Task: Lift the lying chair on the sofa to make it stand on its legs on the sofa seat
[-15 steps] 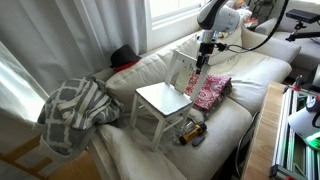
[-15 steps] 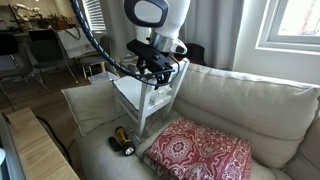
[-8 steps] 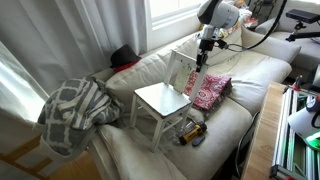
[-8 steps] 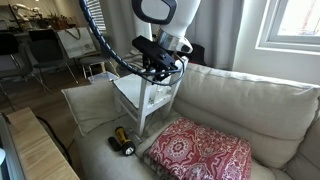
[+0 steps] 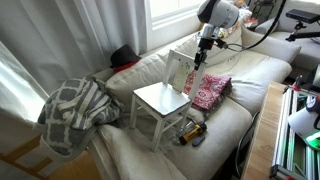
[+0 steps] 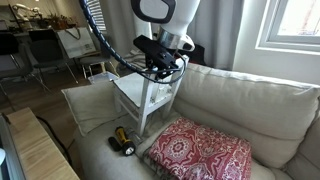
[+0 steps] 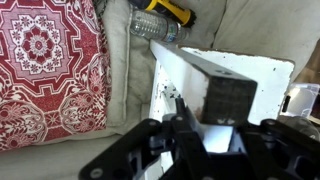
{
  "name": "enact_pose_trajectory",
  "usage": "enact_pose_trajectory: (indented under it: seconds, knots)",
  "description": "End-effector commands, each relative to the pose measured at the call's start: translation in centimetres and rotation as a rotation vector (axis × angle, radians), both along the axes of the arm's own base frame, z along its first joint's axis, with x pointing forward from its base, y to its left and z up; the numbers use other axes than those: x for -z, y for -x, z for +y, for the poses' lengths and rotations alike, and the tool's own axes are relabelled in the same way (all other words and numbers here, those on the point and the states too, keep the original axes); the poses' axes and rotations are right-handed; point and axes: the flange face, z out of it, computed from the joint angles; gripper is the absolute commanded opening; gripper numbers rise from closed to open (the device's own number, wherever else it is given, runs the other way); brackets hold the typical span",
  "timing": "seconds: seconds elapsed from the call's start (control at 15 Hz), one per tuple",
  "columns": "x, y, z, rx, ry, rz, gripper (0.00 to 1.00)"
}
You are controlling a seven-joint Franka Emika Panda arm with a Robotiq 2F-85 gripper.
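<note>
The small white chair (image 5: 160, 100) rests on the sofa (image 5: 245, 70) seat with its flat seat level and its legs pointing down; both exterior views show it (image 6: 135, 92). My gripper (image 5: 203, 58) sits at the top rail of its backrest. In the wrist view the gripper (image 7: 200, 112) has its dark fingers (image 7: 228, 100) on either side of the chair's white rail (image 7: 250, 72), shut on it. The other exterior view shows the gripper (image 6: 160, 68) above the backrest on the cream sofa (image 6: 250, 100).
A red patterned pillow (image 5: 210, 90) (image 6: 200, 150) (image 7: 45, 70) lies right beside the chair. A yellow-and-black tool (image 5: 190, 128) (image 6: 122, 140) (image 7: 168, 10) lies on the seat cushion near the chair legs. A grey checked blanket (image 5: 75, 112) hangs over the sofa arm.
The jaws have closed from wide open onto the backrest rail. The arm and the chair have barely moved.
</note>
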Motion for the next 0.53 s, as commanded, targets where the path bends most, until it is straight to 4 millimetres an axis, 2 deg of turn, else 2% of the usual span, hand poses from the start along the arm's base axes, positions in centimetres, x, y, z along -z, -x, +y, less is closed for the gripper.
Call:
enact_pose_trajectory:
  seconds: [0.0, 0.27, 0.47]
  knots:
    - [-3.6, 0.7, -0.3, 0.014, 0.098, -0.095, 0.07]
    - [-4.9, 1.3, 0.0, 0.057, 0.172, -0.162, 0.07]
    - [-6.0, 2.6, 0.3, 0.105, 0.174, -0.178, 0.07]
